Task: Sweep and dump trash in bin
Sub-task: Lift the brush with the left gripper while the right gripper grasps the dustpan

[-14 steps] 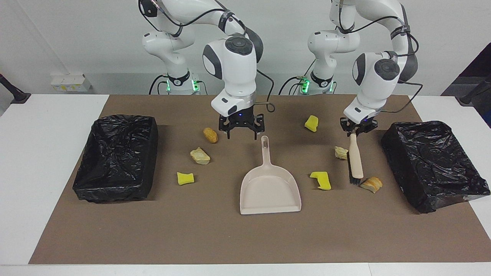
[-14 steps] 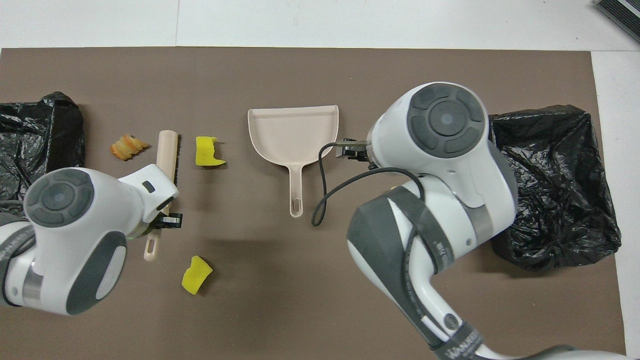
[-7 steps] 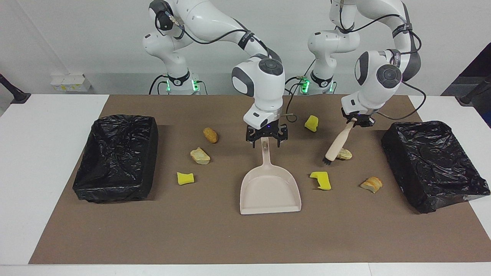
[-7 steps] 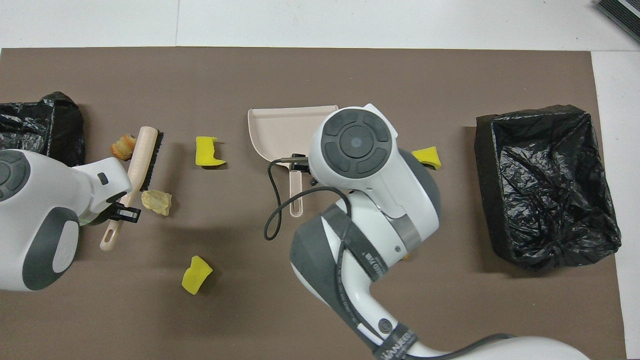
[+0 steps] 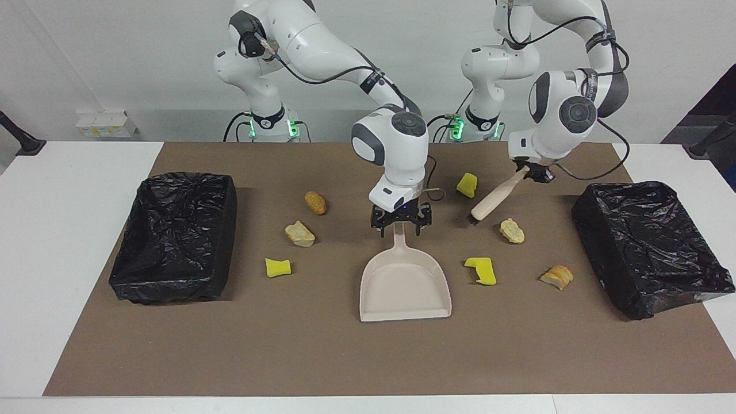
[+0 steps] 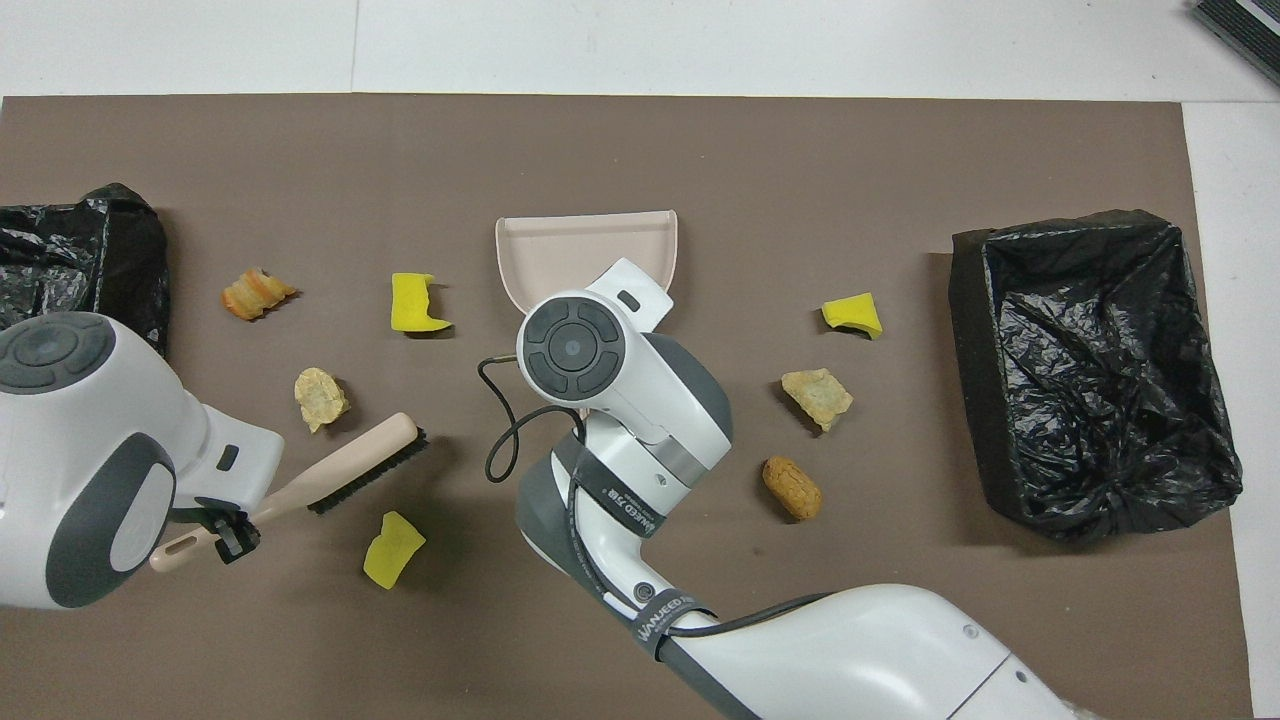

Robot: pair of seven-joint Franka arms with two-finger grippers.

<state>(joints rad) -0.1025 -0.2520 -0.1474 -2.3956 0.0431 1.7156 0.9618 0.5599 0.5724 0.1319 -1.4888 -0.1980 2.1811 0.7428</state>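
Left gripper (image 5: 533,174) pinches brush (image 5: 493,201) handle, bristles raised. Right gripper (image 5: 401,223) fingers spread astride dustpan (image 5: 404,287) handle, low; should close squarely. Trash (image 5: 482,270) lies scattered beside dustpan, between two bins (image 5: 172,236).

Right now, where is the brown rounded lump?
The brown rounded lump lies on the mat toward the right arm's end, nearer to the robots than the pale bread-like lump beside it.

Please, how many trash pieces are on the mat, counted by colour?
Yellow: 3
Beige: 3
Brown: 1
Total: 7
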